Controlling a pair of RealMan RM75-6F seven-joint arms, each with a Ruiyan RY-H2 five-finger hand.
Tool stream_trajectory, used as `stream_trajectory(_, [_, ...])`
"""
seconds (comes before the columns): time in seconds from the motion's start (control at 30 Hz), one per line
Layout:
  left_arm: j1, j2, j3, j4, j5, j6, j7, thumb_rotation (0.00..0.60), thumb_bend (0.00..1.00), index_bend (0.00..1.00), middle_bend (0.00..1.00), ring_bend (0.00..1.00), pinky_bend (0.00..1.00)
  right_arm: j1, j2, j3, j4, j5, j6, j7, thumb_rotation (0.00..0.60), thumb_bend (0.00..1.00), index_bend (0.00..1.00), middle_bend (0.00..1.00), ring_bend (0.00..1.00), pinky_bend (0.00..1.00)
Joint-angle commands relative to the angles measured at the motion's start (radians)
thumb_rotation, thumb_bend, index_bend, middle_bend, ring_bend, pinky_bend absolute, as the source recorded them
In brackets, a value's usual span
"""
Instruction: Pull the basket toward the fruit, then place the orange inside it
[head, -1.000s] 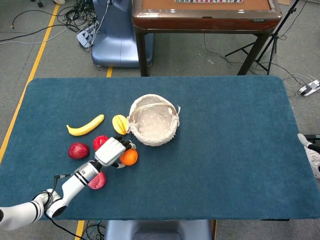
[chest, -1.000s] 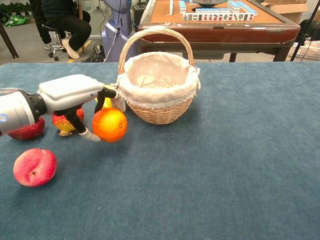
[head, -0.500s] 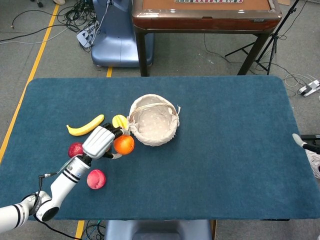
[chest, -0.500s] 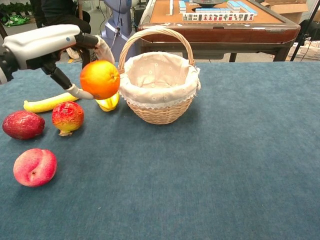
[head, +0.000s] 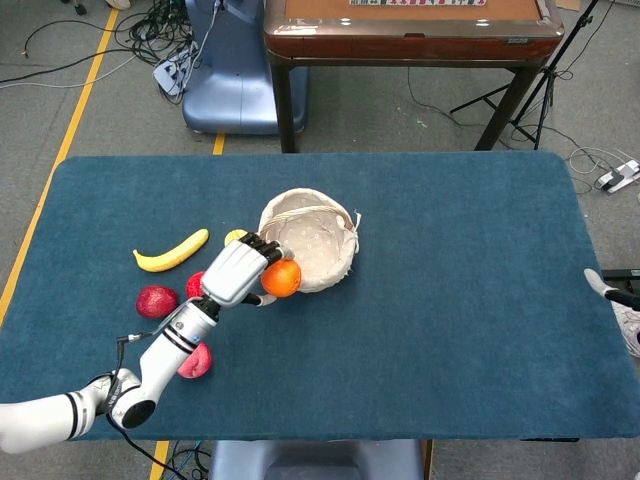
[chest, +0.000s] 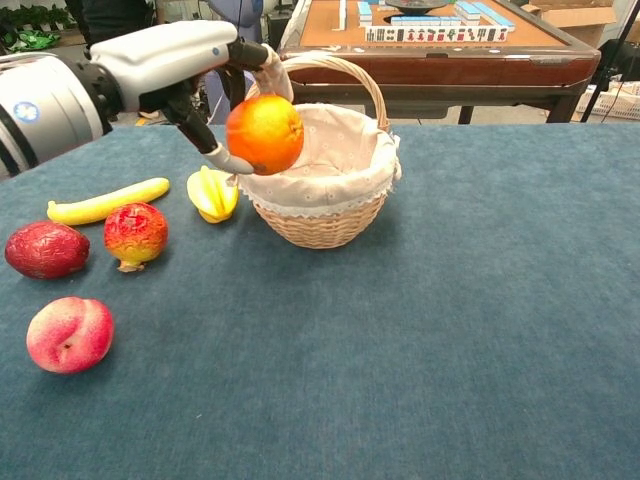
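With the basket (chest: 320, 170) already beside the fruit, the left hand (head: 238, 270) grips the orange (chest: 264, 134) aloft at the near rim; the placing step apparently calls for carrying inward, then releasing.

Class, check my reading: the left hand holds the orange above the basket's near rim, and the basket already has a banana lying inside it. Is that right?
Not quite. The left hand does hold the orange above the basket rim, but the head view shows the basket empty; the banana lies on the table.

blue table (head: 480, 300), basket (chest: 320, 215), banana (chest: 105, 202), peach (chest: 68, 334)
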Motion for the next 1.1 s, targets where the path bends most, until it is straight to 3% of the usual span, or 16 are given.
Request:
stream_trajectory(0.03, [-0.023,-0.039,-0.025,0.026,-0.049,-0.008,0.052,0.600,0.15,0.39,0.35,0.44,0.34,-0.002,0.000,0.000,0.001,-0.001,0.001,0.003,0.600,0.16,0.00,0.00,0.00,0.13])
stream_trajectory(0.27, [-0.037,-0.075,-0.046,0.061,-0.126,0.000,0.136,0.600,0.15,0.27,0.28,0.38,0.34,-0.007,0.003,0.002,0.001,-0.004,-0.001,0.013,0.600,0.16,0.00,0.01,0.00,0.13])
stream_trajectory(0.47, [-0.016,-0.044,-0.036,0.024,-0.140,0.026,0.155,0.600,0.14,0.23,0.25,0.35,0.34,-0.010,0.003,0.003,0.007,-0.006,-0.004,0.020,0.600,0.16,0.00,0.01,0.00,0.13])
stream_trajectory(0.87, [0.140,0.193,0.062,-0.209,-0.142,0.123,0.207,0.600,0.14,0.24,0.24,0.35,0.34,-0.025,0.016,-0.008,0.035,-0.029,-0.012,0.055,0.600,0.16,0.00,0.02,0.00,0.14])
stream_trajectory(1.1, [0.267,0.315,0.131,-0.267,-0.138,0.207,0.165,0.600,0.14,0.24,0.24,0.35,0.34,-0.036,0.027,-0.074,0.115,-0.157,-0.037,0.097,0.600,0.19,0.00,0.02,0.00,0.16])
